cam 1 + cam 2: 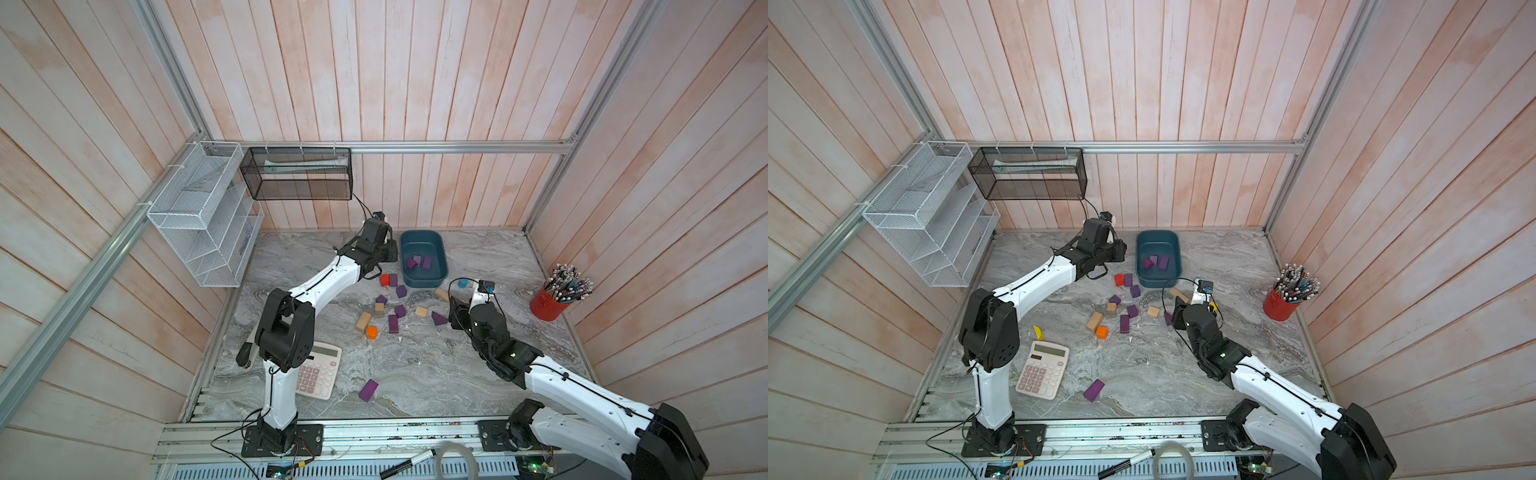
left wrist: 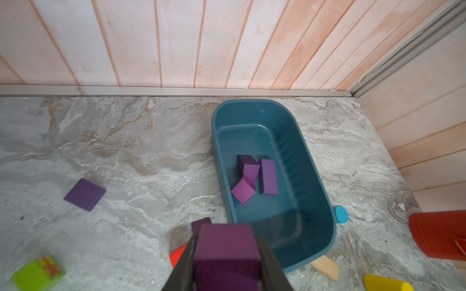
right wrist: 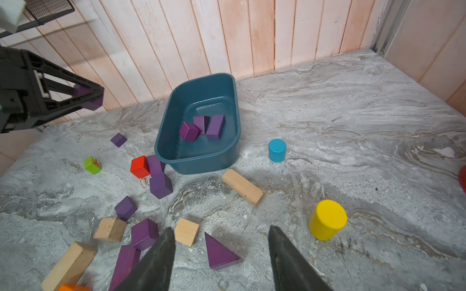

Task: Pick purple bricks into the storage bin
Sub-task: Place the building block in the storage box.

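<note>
The teal storage bin (image 1: 420,282) (image 2: 315,181) stands at the back of the table with three purple bricks (image 1: 419,262) (image 3: 201,127) inside. My left gripper (image 2: 227,236) (image 3: 88,97) is shut on a purple brick (image 2: 227,254), raised just beside the bin's near left corner. Several more purple bricks (image 1: 400,311) lie loose in front of the bin, and one (image 1: 368,390) lies alone near the front. My right gripper (image 3: 222,228) hangs open over a purple wedge (image 3: 220,252) (image 1: 438,319), with nothing between its fingers.
Tan blocks (image 3: 242,186), a red cube (image 1: 384,280), an orange cube (image 1: 371,332), a green cube (image 3: 92,165), a blue cylinder (image 3: 277,150) and a yellow cylinder (image 3: 327,219) lie among the purple ones. A calculator (image 1: 318,370) sits front left, a red pen cup (image 1: 548,305) far right.
</note>
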Controlling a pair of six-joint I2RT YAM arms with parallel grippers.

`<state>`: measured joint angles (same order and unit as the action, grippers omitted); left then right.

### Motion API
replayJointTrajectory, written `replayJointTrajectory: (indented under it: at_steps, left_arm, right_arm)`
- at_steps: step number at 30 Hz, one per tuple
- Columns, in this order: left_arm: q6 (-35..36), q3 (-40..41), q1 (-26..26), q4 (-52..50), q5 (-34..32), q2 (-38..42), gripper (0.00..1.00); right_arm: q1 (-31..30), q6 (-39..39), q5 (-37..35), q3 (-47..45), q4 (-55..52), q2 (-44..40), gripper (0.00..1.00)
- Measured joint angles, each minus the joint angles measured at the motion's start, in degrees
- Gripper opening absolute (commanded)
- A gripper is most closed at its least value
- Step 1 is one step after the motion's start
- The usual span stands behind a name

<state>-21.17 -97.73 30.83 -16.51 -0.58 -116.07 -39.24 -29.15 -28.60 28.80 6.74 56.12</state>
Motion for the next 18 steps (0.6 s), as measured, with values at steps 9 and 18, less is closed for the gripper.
replayJointTrajectory:
  at_steps: [9, 18]
  left_arm:
    - [4.35, -9.49, 3.06, 1.09, 3.65, -9.81, 0.31]
    - [7.74, -14.78, 5.33, 0.63, 5.25, -15.52, 0.31]
  right_arm:
    - [3.30, -0.07, 3.82, -1.92, -1.22, -4.63, 0.61]
    - [5.01, 0.04, 7.08, -3.06, -0.66, -6.71, 0.61]
